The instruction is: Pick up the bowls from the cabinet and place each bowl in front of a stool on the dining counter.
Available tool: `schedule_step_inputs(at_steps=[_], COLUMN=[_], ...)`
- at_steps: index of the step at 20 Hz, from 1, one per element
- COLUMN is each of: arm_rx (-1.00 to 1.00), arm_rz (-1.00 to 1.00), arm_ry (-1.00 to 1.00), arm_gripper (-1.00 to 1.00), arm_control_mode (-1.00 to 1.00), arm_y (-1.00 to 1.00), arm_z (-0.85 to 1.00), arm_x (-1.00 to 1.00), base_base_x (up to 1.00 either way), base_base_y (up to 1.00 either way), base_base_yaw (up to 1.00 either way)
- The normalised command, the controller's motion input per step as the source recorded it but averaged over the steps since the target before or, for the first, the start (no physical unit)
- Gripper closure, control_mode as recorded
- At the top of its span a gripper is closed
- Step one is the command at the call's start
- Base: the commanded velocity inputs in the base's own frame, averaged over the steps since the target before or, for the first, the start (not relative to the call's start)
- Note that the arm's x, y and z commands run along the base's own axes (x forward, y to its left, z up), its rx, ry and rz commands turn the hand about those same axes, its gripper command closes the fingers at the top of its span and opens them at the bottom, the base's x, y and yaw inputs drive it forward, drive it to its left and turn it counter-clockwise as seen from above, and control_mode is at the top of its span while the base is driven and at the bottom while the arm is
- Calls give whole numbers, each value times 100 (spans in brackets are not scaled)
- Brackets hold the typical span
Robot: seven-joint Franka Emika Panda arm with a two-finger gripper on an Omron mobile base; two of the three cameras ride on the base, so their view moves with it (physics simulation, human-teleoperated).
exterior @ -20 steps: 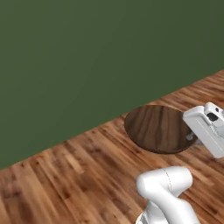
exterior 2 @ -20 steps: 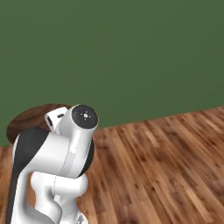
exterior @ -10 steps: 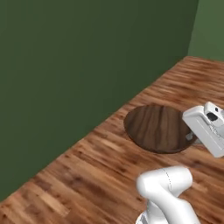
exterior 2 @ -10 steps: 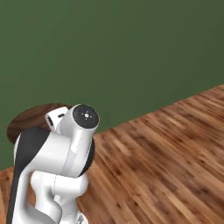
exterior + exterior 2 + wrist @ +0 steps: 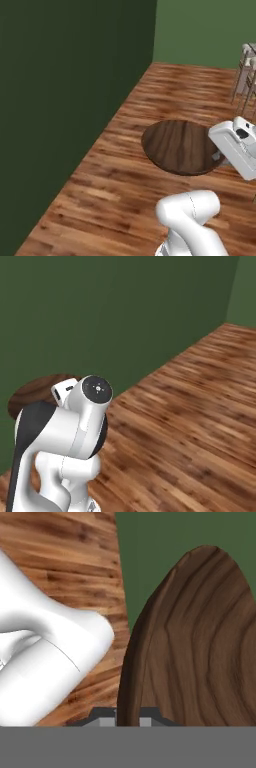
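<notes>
My gripper (image 5: 218, 158) is shut on the rim of a wide, shallow dark wooden bowl (image 5: 179, 146), carried level above the floor. In the right base view the bowl (image 5: 35, 394) peeks out behind my arm at the left. The hand view has the bowl (image 5: 200, 642) close up, its edge pinched at my gripper (image 5: 128, 716). A stool (image 5: 247, 70) with a light wooden frame and a cream seat stands at the far right edge. The cabinet and the dining counter are out of view.
A dark green wall (image 5: 65, 100) runs along the left and meets a lighter green wall (image 5: 200, 30) at a corner ahead. Wooden plank floor (image 5: 110, 190) spreads below the arm and on toward that corner (image 5: 200, 406).
The whole picture has swung, so the base has turned: the wall corner and the stool have come into view. The bowl stays held in the same place relative to the arm.
</notes>
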Motion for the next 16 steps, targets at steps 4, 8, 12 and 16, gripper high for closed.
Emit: schedule_step_inputs(at_steps=[4, 8, 12, 16], arm_rx=[0, 0, 0, 0], arm_rz=[0, 0, 0, 0], arm_ry=[0, 0, 0, 0], arm_gripper=[100, 100, 100, 100], arm_control_mode=[100, 100, 100, 100], arm_y=[0, 0, 0, 0], arm_z=[0, 0, 0, 0], arm_x=[0, 0, 0, 0], base_base_x=[100, 100, 99, 90], base_base_y=[29, 30, 29, 33], base_base_yaw=[-49, -48, -54, -62])
